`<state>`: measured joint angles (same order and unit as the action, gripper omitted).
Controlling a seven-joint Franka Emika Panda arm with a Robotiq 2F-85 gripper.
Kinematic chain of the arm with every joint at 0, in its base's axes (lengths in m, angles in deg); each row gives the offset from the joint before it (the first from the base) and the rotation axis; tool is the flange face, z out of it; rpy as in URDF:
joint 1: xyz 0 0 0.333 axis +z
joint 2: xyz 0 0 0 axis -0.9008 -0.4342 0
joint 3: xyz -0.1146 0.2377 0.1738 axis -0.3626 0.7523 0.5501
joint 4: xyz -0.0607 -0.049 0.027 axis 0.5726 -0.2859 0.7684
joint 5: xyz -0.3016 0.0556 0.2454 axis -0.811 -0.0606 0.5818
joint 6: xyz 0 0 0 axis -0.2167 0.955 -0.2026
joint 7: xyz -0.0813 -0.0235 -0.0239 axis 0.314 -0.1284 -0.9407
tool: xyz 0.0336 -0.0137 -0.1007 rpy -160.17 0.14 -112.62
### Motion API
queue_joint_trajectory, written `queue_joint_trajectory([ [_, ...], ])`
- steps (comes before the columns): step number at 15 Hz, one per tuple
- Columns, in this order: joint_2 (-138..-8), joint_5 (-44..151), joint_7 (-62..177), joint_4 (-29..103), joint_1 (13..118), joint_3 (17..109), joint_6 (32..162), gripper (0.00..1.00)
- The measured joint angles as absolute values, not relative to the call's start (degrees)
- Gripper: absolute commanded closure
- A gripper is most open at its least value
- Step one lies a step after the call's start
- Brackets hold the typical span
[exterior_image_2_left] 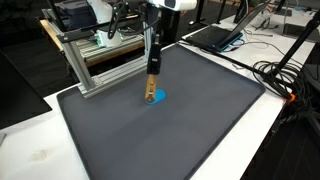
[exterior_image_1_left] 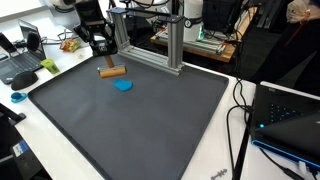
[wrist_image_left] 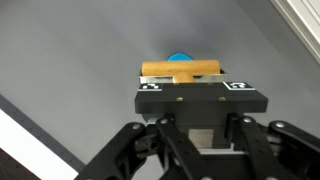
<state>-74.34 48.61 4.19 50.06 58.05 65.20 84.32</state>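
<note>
Wrist view, L to R: long tan wooden roller (wrist_image_left: 181, 69) spans crosswise beyond fingertips of black Robotiq gripper (wrist_image_left: 182, 78), long axis along closing direction. Jaws pinching roller by its handle, held well above dark grey mat (exterior_image_1_left: 130, 125). Small flat blue disc (wrist_image_left: 180, 57) lies on mat directly beyond roller, apart from it; seen in both exterior views (exterior_image_2_left: 156, 97).

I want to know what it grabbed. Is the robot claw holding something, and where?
Yes. The gripper is shut on a wooden roller, gripped by its handle end, the roller head hanging below.
</note>
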Motion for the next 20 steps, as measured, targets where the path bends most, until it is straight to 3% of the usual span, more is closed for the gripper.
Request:
queue_joint_trajectory([
  [11,-66.66,53.85,35.69,58.81,59.1,65.47,86.76,0.78],
  [12,-66.38,54.42,38.37,59.6,59.24,65.47,88.0,0.53],
  [15,-65.84,55.25,42.9,61.63,59.56,65.47,92.52,0.53],
  [16,-65.77,55.27,43.3,61.8,59.57,65.47,92.71,0.78],
  [20,-66.44,55.14,43.87,61.72,59.57,65.33,93.11,0.78],
])
